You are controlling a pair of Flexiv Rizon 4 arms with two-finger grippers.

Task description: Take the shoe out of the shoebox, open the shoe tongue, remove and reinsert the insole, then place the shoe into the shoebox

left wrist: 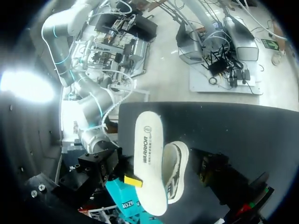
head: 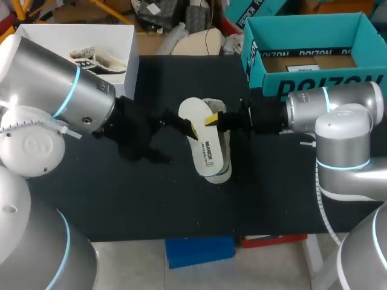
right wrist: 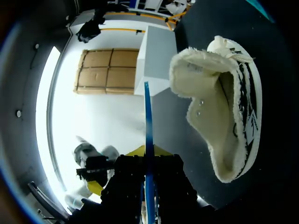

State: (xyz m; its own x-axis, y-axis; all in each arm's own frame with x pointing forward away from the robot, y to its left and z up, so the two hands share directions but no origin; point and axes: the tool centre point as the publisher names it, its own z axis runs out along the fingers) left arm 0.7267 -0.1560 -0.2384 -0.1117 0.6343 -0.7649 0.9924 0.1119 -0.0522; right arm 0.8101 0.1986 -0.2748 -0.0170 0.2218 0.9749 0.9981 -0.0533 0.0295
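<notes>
We see a broad bench topped with matte black covering (head: 151,199), spreading across most of the head view. At its far left corner stands an open white cardboard box (head: 130,66) with straight walls, resting on the black top. Inside the box lies a pale low sneaker with dark patterned trim (head: 97,60), close to the wall nearest the middle of the bench; we cannot tell whether it is upright or tipped. The right wrist view shows the box's plain outer walls (right wrist: 156,60) at the bench's edge.
</notes>
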